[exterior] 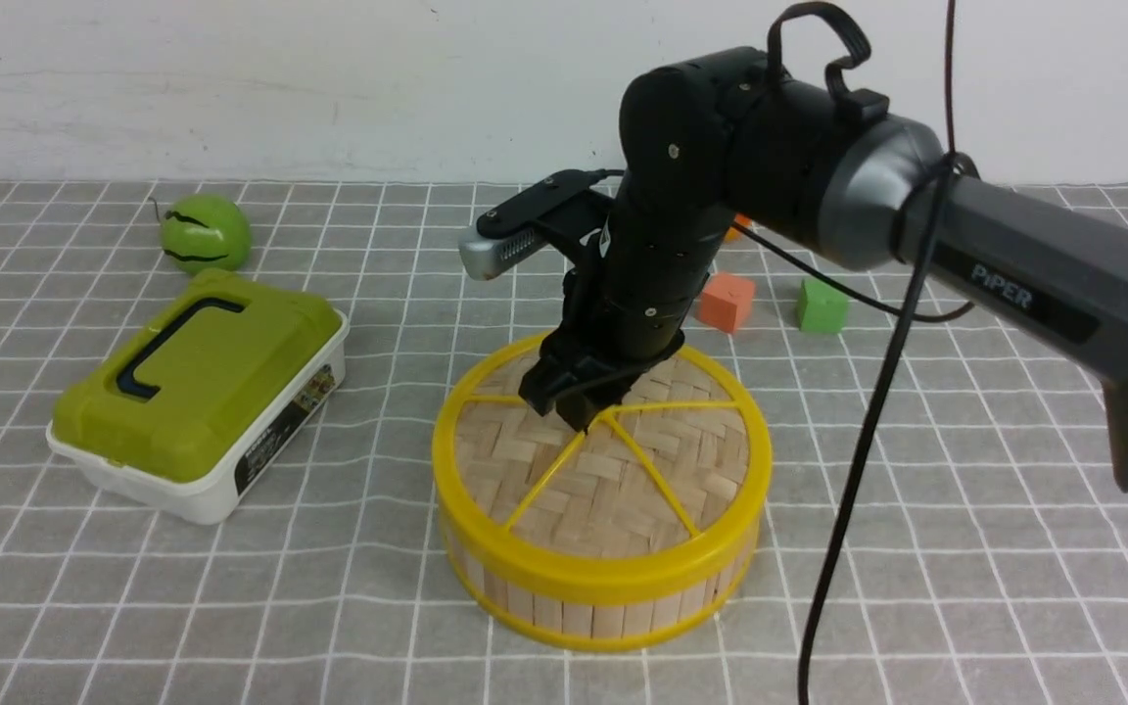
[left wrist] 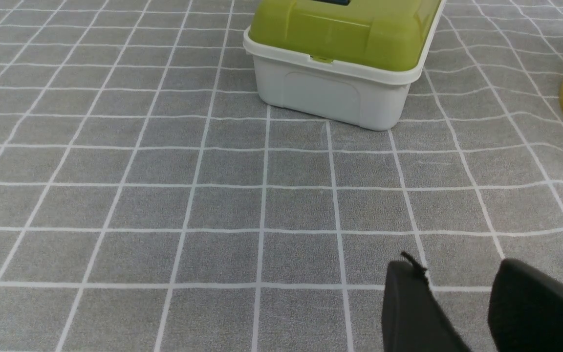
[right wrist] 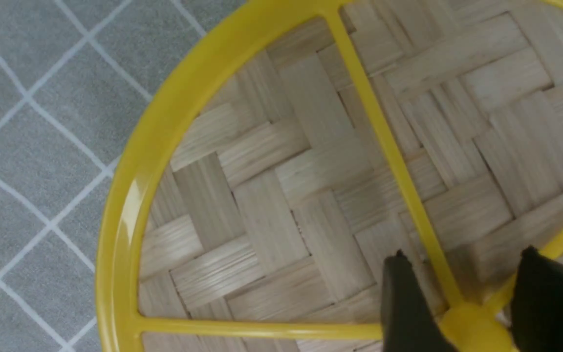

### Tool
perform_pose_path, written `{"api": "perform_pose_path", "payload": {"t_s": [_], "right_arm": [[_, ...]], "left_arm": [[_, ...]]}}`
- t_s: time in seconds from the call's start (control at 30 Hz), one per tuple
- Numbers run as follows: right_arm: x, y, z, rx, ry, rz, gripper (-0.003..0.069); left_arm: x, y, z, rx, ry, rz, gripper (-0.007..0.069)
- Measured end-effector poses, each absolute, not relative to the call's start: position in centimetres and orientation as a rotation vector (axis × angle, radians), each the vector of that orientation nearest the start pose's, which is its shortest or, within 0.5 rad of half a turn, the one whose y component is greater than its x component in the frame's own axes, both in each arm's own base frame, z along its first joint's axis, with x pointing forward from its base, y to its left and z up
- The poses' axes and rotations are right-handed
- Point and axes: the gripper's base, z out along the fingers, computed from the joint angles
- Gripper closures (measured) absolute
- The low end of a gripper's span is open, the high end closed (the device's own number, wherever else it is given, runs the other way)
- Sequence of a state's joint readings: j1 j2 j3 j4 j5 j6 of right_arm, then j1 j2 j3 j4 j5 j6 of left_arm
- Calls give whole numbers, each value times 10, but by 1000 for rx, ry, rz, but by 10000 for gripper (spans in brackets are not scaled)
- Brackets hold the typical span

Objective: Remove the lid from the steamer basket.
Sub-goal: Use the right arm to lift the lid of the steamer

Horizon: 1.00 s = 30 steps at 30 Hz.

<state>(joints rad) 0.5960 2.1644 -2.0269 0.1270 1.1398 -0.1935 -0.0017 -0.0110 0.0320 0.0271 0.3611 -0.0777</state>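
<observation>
The lid (exterior: 613,470) sits on the steamer basket (exterior: 603,612) mid-counter, hiding any contents. The white box (exterior: 202,480), closed under its green cover (exterior: 197,367), carries a side label too small to read. The right arm (exterior: 1000,284) reads "PIPER". Its end effector (right wrist: 465,254) straddles the lid's centre knob (right wrist: 474,325), perhaps touching it; whether it grips, I cannot tell. The left end effector (left wrist: 457,274) is parted and empty. A grey, white-gridded cloth covers the counter (exterior: 231,607), with a white wall (exterior: 329,78) behind.

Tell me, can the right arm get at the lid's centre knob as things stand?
Probably yes. The right gripper sits low over the lid, its fingers on either side of the centre knob with nothing between. Whether they pinch it yet is unclear.
</observation>
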Motion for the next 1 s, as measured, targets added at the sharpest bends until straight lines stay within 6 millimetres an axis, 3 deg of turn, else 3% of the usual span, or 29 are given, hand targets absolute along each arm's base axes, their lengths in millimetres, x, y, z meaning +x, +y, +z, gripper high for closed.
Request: {"api": "perform_pose_path", "payload": {"t_s": [0.13, 0.27, 0.37, 0.4, 0.53, 0.7, 0.83, 1.0], "right_arm": [[387, 275, 261, -1031, 2589, 273, 489], [387, 275, 262, -1009, 2601, 275, 497], [387, 274, 261, -1003, 2607, 274, 466], [386, 274, 261, -1005, 2614, 273, 410], [385, 273, 261, -1012, 2631, 269, 328], [385, 273, 260, -1015, 2637, 268, 296], [385, 273, 260, -1016, 2636, 262, 337], [385, 272, 261, -1018, 2631, 253, 478]], "left_arm": [[53, 1, 170, -54, 1865, -28, 386], [53, 1, 170, -54, 1865, -28, 386], [53, 1, 170, -54, 1865, -28, 386], [53, 1, 170, -54, 1865, -28, 386], [53, 1, 170, -54, 1865, -28, 386], [53, 1, 170, -54, 1865, -28, 386], [53, 1, 170, -54, 1865, -28, 386], [53, 1, 170, -54, 1865, -28, 386]]}}
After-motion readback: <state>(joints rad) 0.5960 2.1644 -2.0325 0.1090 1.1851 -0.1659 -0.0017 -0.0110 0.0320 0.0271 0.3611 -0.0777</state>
